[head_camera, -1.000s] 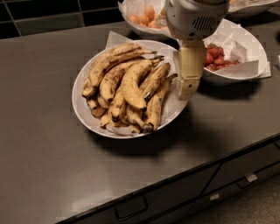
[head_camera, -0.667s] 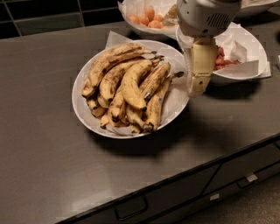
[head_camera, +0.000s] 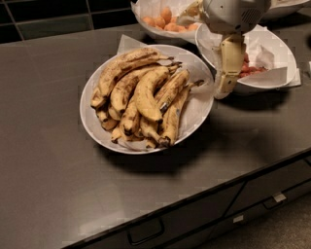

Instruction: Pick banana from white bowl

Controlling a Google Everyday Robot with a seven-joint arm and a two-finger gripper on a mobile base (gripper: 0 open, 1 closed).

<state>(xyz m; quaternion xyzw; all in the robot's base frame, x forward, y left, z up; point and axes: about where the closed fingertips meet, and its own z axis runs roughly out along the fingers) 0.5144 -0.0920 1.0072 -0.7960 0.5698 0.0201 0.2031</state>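
1 gripper (head_camera: 221, 90) hangs in from the top right on a pale arm (head_camera: 233, 14), pointing down and tilted a little to the left. Its tip sits just beside the right rim of the white bowl (head_camera: 197, 114), in front of the left edge of the red-fruit bowl (head_camera: 265, 86). It is apart from the bananas. It is released.

The banana (head_camera: 175, 113) lies in the white bowl, on the right flank of the heap, the side nearest the gripper. It is long, curved and dull yellow with brown speckles. It runs from a dark tip near the right rim down to a dark end at the front of the bowl, pressed against a similar 1 on its left. A plumper, cleaner yellow banana (head_camera: 146, 92) rests across the middle of the heap, with several more speckled ones fanned out to the left and behind. White paper (head_camera: 127, 43) lines the bowl and pokes out past its back rim.

The white bowl stands on a dark counter (head_camera: 48, 170). Behind it, at the top edge, is an orange-fruit bowl (head_camera: 158, 34), close to the red-fruit bowl. Below the counter's front edge run dark drawers (head_camera: 194, 219) with handles.
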